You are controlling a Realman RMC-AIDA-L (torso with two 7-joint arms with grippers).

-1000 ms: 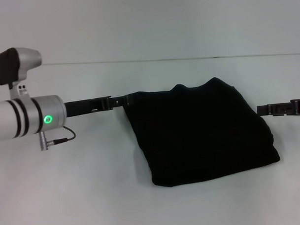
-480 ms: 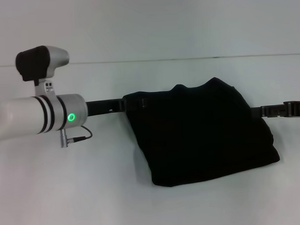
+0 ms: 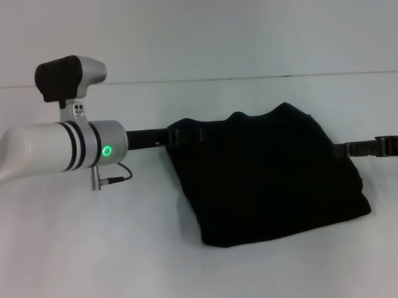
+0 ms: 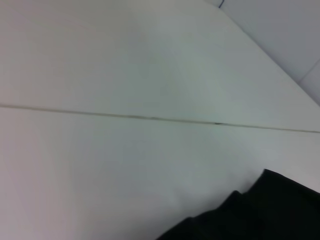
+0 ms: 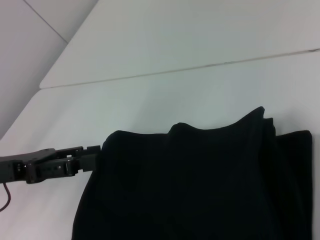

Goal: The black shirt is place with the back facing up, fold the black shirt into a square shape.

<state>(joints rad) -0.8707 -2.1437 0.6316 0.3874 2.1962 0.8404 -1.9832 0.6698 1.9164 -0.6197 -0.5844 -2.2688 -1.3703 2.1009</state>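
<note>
Black shirt (image 3: 272,176) unmoved, left gripper (image 3: 185,135) deeper in

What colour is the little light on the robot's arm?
Green. The little round light glows on the left arm's silver wrist, seen best in the head view.

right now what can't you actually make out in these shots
- Left end effector: head view, its tips meet the black shirt at the upper left corner, black on black, so open or shut is unclear.
- Right end effector: head view, its tip is lost against the shirt's right edge; the arm is cut off by the frame edge.
- Any lettering on the shirt: none shows in any view.
- Shirt's lower part: cut off in both wrist views.
</note>
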